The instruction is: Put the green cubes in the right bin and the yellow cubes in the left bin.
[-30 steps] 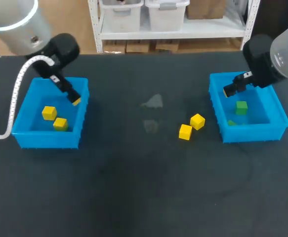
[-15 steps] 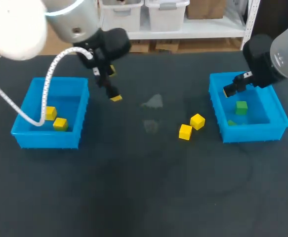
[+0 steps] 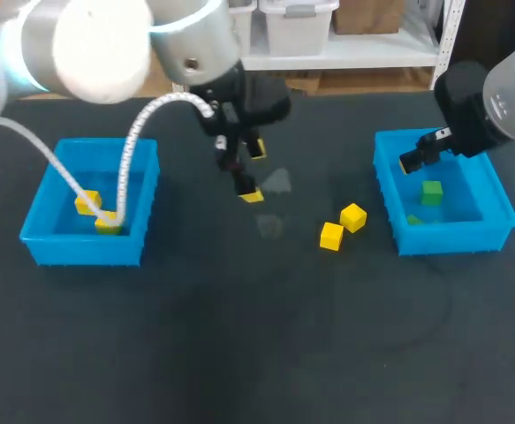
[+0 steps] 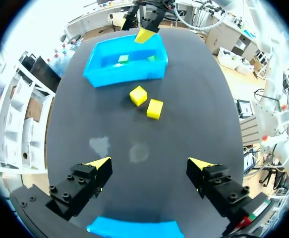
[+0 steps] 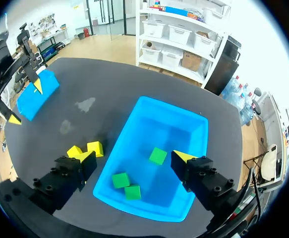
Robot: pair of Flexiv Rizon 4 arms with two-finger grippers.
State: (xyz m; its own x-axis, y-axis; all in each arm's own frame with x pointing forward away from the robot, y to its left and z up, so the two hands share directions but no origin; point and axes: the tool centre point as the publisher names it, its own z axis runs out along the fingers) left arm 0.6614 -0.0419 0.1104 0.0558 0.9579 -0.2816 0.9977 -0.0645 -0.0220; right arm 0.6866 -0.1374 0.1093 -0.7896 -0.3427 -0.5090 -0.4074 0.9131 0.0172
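Hovering my left gripper (image 4: 150, 163), wide open, over mid-table, 2 yellow cubes (image 4: 138, 95) near right bin (image 4: 124, 77), my right gripper (image 5: 134, 156) wide open above its 3 green cubes (image 5: 157, 155), 2 other yellow cubes (image 3: 87, 202) in left bin (image 3: 85, 247)

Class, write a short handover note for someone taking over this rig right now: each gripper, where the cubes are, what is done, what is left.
Left gripper: open, empty, above the middle of the table.
Right gripper: open, empty, above the right bin.
Done: three green cubes lie in the right bin; two yellow cubes lie in the left bin.
Left: two loose yellow cubes sit on the table beside the right bin and belong in the left bin.
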